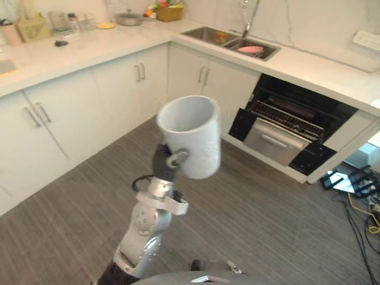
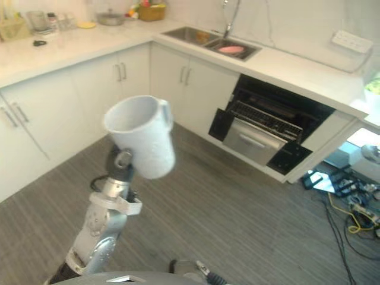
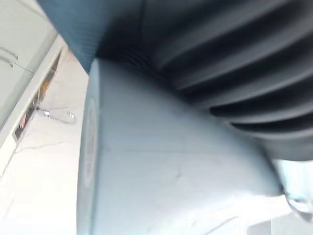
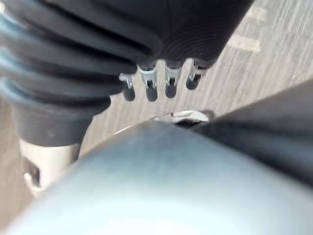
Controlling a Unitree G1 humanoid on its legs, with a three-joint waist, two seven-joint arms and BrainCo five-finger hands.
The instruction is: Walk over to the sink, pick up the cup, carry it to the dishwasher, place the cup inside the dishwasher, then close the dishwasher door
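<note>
Left robot hand (image 1: 164,162): clenched on the side of the cup (image 1: 191,135).
Cup: white, held just above the hand over the floor (image 1: 267,219), mouth tilted away.
Past the hand, right: dishwasher (image 1: 284,132), open, rack showing.
Farther off: sink (image 1: 229,40) in the worktop (image 1: 89,50).
Right robot hand (image 4: 166,44): open, empty.

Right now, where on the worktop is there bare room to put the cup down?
Two bare patches: the worktop right of the sink, above the open dishwasher, and the long stretch left of the sink over the cupboards. The far corner is crowded with a pot, a basket and small things.
</note>
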